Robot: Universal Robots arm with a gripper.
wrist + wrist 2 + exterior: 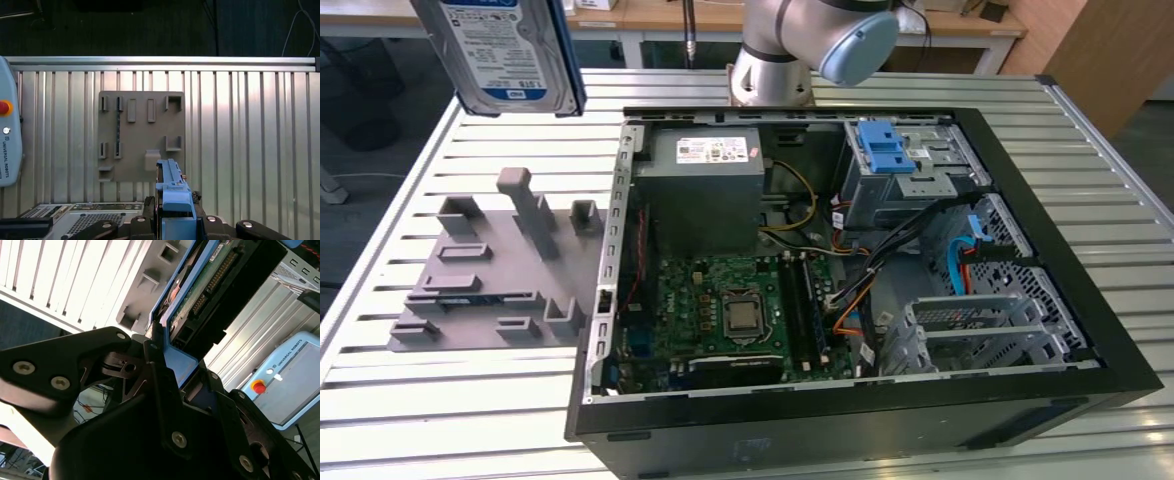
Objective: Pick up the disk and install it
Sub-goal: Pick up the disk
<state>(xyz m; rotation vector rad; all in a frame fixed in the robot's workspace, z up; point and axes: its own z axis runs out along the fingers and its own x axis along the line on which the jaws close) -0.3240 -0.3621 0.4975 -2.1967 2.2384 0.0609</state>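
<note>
The gripper (175, 202) is seen closed on the disk (171, 182) in the first wrist view, one black finger pressed against each side of its blue-railed end. In the second wrist view the disk's circuit-board face is turned to the camera and its blue rail is seated between the fingers. In the exterior view the disk is held upright in the air, label outward, at the top of the picture on the exterior view's left. It is clear of the counter (480, 400) and outside the case (854, 420). Below it, a grey fixture (480, 280) with raised blocks and slots is laid flat on the counter just beside the case's side wall. The case is laid on its side with the cover off. Inside it, a grey power supply (704, 185) is mounted in the far corner. A green board (720, 300) is fixed to the floor nearer the camera. A blue latch (886, 150) is set on top of the metal bay at the far end toward the exterior view's right. A perforated metal cage (987, 325) is seated in the near corner on that side. Bundled cables (947, 245) are run between bay, board and cage. The arm (781, 45) is based behind the case. A pendant (7, 135) is seen at the counter's edge in the first wrist view.
</note>
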